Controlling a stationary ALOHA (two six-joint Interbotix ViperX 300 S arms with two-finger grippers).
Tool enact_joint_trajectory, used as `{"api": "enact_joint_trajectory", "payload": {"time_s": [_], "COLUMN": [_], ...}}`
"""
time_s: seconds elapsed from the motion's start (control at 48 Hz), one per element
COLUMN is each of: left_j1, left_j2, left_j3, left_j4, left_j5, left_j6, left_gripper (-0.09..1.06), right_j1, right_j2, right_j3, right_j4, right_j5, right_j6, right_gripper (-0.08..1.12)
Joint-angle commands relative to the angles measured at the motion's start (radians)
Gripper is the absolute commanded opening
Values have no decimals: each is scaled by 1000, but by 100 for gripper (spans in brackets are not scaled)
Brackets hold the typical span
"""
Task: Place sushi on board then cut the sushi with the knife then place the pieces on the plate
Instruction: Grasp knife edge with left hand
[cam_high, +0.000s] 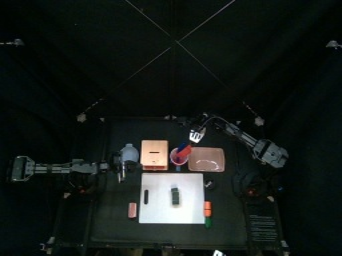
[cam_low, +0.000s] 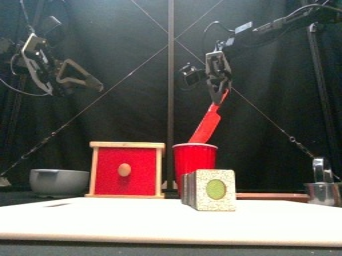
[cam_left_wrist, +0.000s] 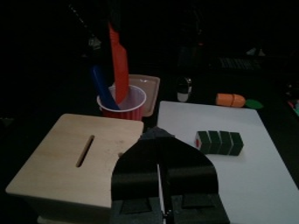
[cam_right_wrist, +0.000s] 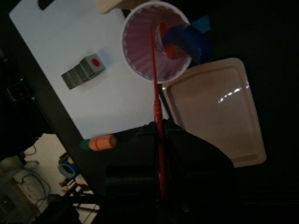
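Sushi (cam_low: 210, 190) on board (cam_low: 134, 222), long axis near-far | right end effector (cam_low: 214, 75) grips red knife (cam_low: 207, 120) above cup (cam_low: 194, 165); sushi lies nearer, slightly left | left end effector (cam_left_wrist: 156, 142) closed, far left

Black table (cam_high: 107, 225), several items directly on it. White cutting board (cam_high: 158, 210) lies flat in the middle toward the front. Behind the board, a row from left to right: blue-grey bowl (cam_high: 128, 153), pale wooden box (cam_high: 154, 152) with a red drawer front, red cup (cam_high: 179, 155) just beside the box, pink tray (cam_high: 210, 158). One small orange toy food (cam_high: 132, 208) left of the board, another orange toy (cam_high: 209, 210) at its right edge. Metal pot (cam_low: 321, 192) stands far right.
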Motion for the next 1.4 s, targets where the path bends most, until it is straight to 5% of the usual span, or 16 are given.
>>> {"api": "enact_joint_trajectory", "payload": {"time_s": [0.021,0.271,0.667,1.042,1.188,1.396], "left_j1": [-2,-2,-6,-101,-120,-160], "left_j2": [-14,-55,-60,-54,-32,43], "left_j3": [-23,-26,-54,-80,-80,-91], "left_j4": [0,0,2,5,20,23], "left_j5": [-9,-9,-11,-23,-25,-49], "left_j6": [2,0,2,3,6,2], "left_gripper": [-2,-2,-2,0,11,40], "right_j1": [6,46,233,387,502,595], "right_j2": [-98,-258,-532,-798,-798,-742], "right_j3": [0,94,442,824,908,962], "right_j4": [3,5,5,8,-17,-31], "right_j5": [-9,-121,-551,-1012,-1140,-1253], "right_j6": [-3,-2,3,2,2,3], "right_gripper": [34,34,34,34,34,34]}}
